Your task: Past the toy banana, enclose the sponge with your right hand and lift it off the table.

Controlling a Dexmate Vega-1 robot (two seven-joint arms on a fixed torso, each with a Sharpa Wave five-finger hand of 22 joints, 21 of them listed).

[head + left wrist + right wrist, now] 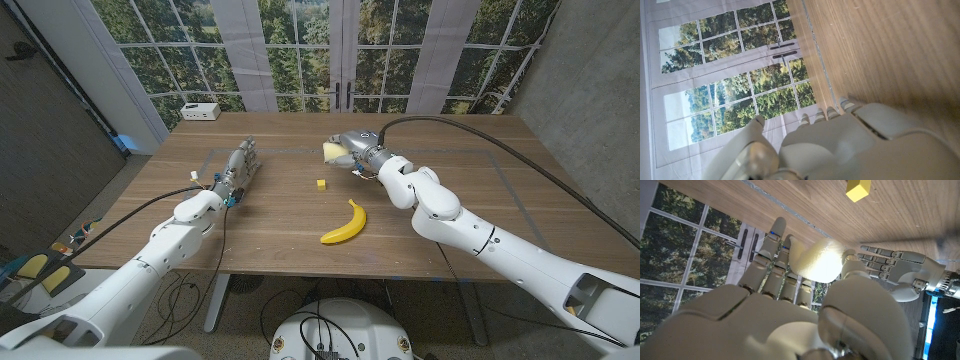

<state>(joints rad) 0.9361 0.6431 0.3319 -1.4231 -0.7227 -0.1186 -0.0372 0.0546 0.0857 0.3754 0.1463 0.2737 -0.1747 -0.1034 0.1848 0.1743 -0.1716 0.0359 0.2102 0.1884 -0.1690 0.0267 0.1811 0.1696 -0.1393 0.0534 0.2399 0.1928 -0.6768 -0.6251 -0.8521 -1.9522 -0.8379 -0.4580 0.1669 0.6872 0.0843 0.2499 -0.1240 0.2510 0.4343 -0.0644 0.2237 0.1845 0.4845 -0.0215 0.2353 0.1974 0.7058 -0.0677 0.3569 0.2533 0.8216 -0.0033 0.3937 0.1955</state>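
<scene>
The right hand (pixel 352 152) is closed around the sponge (pixel 332 151), a pale yellow rounded piece. In the right wrist view the fingers (pixel 771 265) lie along one side of the sponge (pixel 816 261) and the thumb presses on the other side. The sponge is off the tabletop (pixel 300 215). The hand and the sponge are at the far side, beyond the banana (pixel 345 224). A small yellow cube (pixel 320 184) lies between the sponge and the banana, apart from both. The left hand (pixel 238 166) is held on its edge above the tabletop at the robot's left, fingers straight and near together, holding nothing. A white box (pixel 201 111) sits at the far left corner.
</scene>
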